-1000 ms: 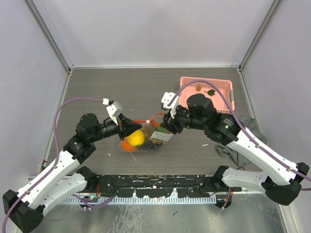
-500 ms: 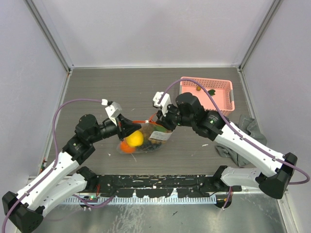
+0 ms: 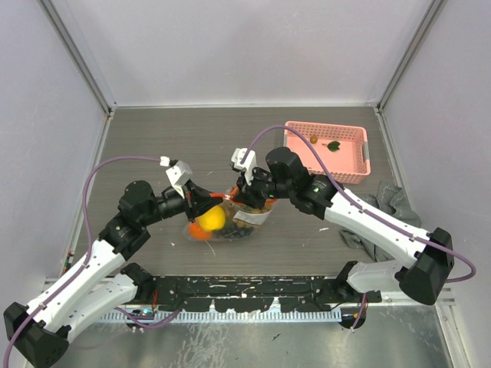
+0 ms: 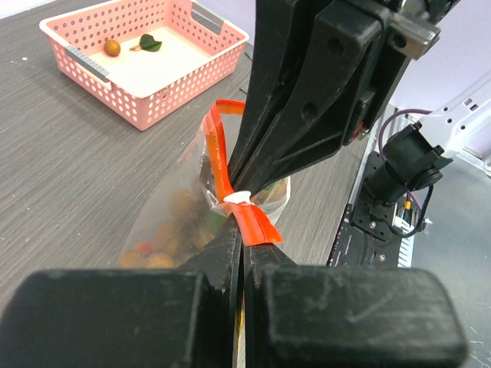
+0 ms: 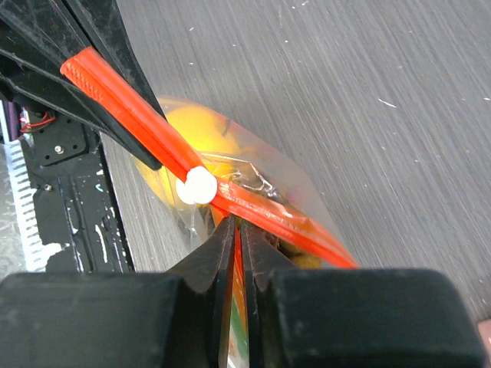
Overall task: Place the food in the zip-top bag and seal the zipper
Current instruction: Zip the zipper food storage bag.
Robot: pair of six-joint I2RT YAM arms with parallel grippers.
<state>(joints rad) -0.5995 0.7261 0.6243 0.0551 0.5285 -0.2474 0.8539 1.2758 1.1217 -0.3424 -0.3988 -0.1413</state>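
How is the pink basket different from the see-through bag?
The pink basket is stiff with holey walls; the zip-top bag is clear, soft plastic with a red-orange zipper. The basket sits untouched; the bag is pinched at its zipper by the left gripper and right gripper. The basket holds just a small orange fruit and a green leaf; the bag is stuffed with fruit. Both hold food.

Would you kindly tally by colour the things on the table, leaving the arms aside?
Pink basket: 1
Clear bag: 1
Grey cloth: 1
Green leaf: 1
Yellow fruit: 1
Orange fruit in bag, small orange fruit in basket: 2
Brown ball bunch: 1
Total: 8; more may hide in the bag.
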